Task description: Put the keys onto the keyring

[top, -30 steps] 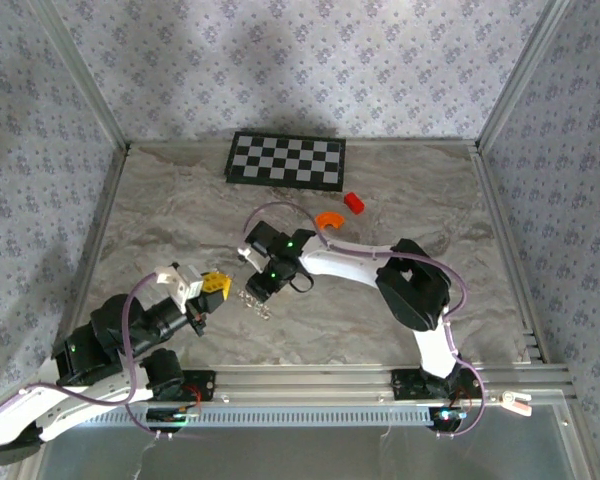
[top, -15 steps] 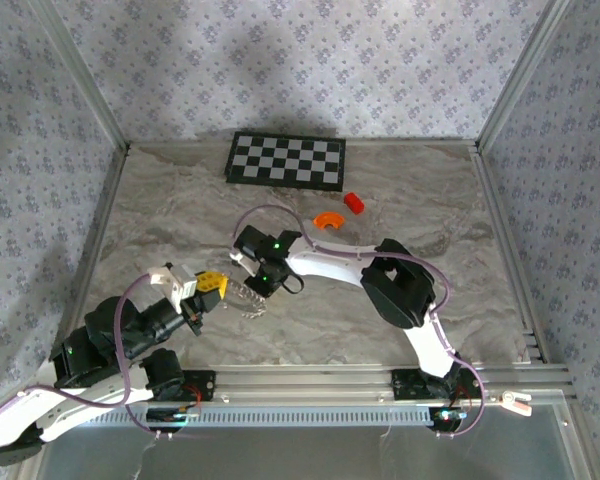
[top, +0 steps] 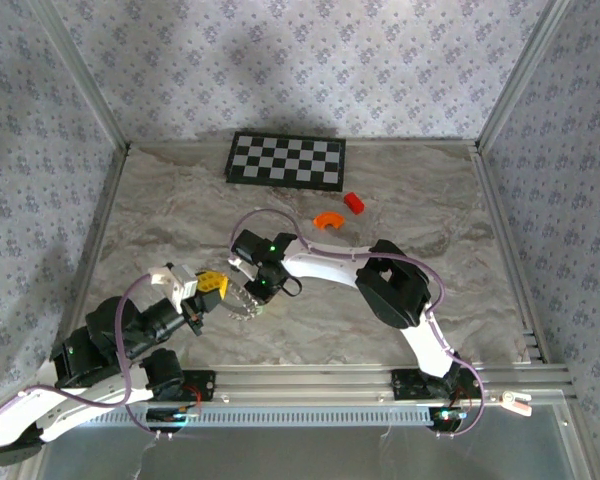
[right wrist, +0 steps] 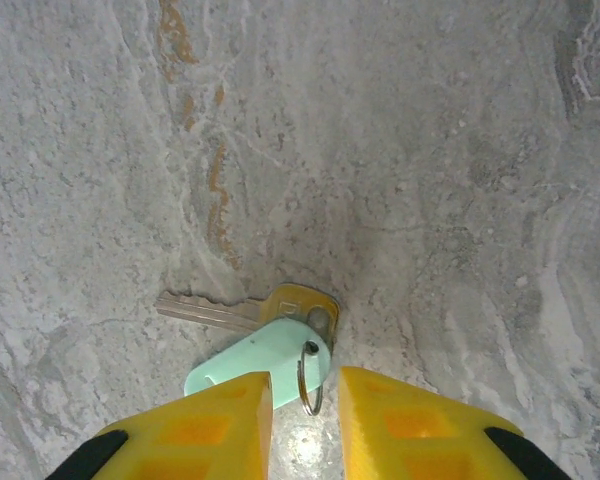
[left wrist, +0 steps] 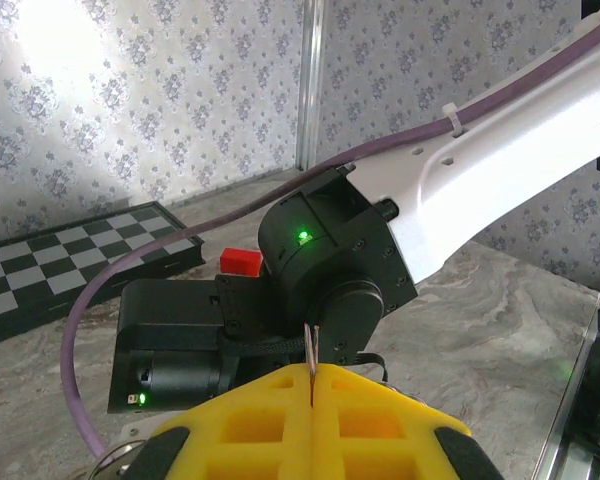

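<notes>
My left arm folds up from the 7 o'clock corner of the counter, forearm aimed toward 2 o'clock. My left gripper is clenched on a thin metal strip that stands edge-on out of the seam between the yellow fingers. I cannot tell whether that strip is a ring or a key blade.

My right arm rises from its base at 5 o'clock, bends at the elbow and stretches across toward 9 o'clock, so its black wrist sits close in front of my left camera. My right gripper points down at the counter, released. Its fingers are apart, with the keyring in the gap between them and seemingly clear of both. The ring passes through a mint tag lying against the head of a brass key, whose blade points to 9 o'clock in the wrist view.

From above, the keys are a small glint beside my right wrist, too small to tell apart.

Both grippers crowd together at 8 o'clock of the counter's centre, near the front rail. Bare counter opens toward 12 o'clock up to the checkerboard. A red block and an orange piece lie at 1 o'clock, well apart from the keys.
</notes>
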Tool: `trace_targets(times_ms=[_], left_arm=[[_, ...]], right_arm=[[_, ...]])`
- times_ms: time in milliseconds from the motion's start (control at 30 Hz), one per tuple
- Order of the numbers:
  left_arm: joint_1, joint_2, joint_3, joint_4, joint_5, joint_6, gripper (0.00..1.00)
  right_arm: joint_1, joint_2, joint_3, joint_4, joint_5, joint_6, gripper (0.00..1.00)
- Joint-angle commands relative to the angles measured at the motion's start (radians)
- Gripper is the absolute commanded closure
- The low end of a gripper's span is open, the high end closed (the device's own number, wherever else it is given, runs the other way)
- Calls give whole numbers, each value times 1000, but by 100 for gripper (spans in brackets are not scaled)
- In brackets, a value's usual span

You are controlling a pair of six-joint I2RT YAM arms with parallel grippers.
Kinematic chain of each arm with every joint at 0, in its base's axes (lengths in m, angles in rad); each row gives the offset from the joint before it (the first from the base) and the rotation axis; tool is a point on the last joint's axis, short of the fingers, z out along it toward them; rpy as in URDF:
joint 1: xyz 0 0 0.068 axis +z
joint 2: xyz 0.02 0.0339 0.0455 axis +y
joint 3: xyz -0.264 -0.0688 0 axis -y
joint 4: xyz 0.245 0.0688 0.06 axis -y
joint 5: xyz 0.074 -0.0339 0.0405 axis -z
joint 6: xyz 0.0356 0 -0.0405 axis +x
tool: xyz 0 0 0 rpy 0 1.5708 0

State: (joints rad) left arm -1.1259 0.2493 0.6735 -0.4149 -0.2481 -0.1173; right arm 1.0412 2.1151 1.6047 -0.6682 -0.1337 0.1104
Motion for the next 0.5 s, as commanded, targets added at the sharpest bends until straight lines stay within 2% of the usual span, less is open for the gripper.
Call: trace_targets(times_ms=[0,300,467], left_arm=[[2,-12,5,64,-2,-3,100],[2,-12,4,65,-1,-2,100],[2,-12,5,64,-2,0,100]], right_arm=[[2,23,23,-42,13,-18,77],[0,25,24,-45,11,-28,88],[-1,20,20,-49,13,-33,90]])
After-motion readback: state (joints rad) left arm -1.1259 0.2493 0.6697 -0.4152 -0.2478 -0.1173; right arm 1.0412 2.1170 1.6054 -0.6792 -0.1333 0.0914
